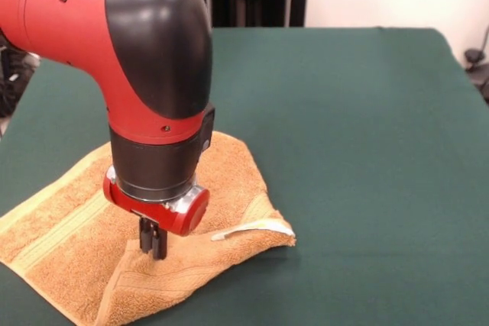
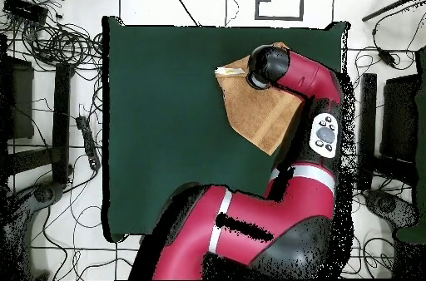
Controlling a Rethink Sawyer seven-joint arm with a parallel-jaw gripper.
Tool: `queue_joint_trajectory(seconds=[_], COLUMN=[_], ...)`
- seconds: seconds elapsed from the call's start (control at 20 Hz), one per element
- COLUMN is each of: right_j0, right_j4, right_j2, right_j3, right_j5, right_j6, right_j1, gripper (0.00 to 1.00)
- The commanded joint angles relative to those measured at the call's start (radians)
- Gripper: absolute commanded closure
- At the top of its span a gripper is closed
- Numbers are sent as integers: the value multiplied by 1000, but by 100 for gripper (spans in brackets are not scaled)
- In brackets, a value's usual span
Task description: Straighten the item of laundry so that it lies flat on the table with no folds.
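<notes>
One towel (image 1: 76,227) is spread beneath the pincer (image 1: 153,252) on the green surface (image 1: 367,135) — its edge folded over beside the tips, a white tag (image 1: 256,227) nearby. The pincer's black tips are pressed together into the cloth — a grip cannot be told.

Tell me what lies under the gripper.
The gripper stands on the orange-tan towel, beside a folded-over corner with a white tag. The green table beneath the towel is covered there.

Nothing readable anywhere here, honestly. The towel's (image 1: 92,227) little white tag (image 1: 256,228) looks blank from this angle, and the arm (image 1: 114,28) shows no legible logo or number.
</notes>
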Motion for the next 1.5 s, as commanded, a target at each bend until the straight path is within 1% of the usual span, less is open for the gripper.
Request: queue_joint_trajectory(seconds=[0.05, 0.1, 0.15, 0.35, 0.55, 0.75, 0.95, 1.05, 1.15, 1.25, 1.35, 1.5], right_j0=[89, 98, 106, 132, 137, 121, 82, 52, 19, -15, -34, -63], right_j4=[8, 14, 17, 23, 29, 42, 69, 98, 139, 198, 251, 363], right_j2=[-34, -58, -81, -178, -228, -268, -314, -343, -365, -415, -472, -596], right_j3=[-39, -57, -71, -145, -205, -312, -465, -548, -622, -697, -734, -776], right_j5=[206, 254, 275, 397, 482, 538, 585, 611, 627, 652, 654, 675], right_j6=[300, 334, 362, 441, 483, 549, 604, 632, 616, 575, 548, 516], right_j1=[94, 103, 110, 139, 158, 219, 309, 361, 411, 461, 487, 517], gripper=[100, 100, 100, 100, 100, 100, 100, 100, 100, 100, 100, 100])
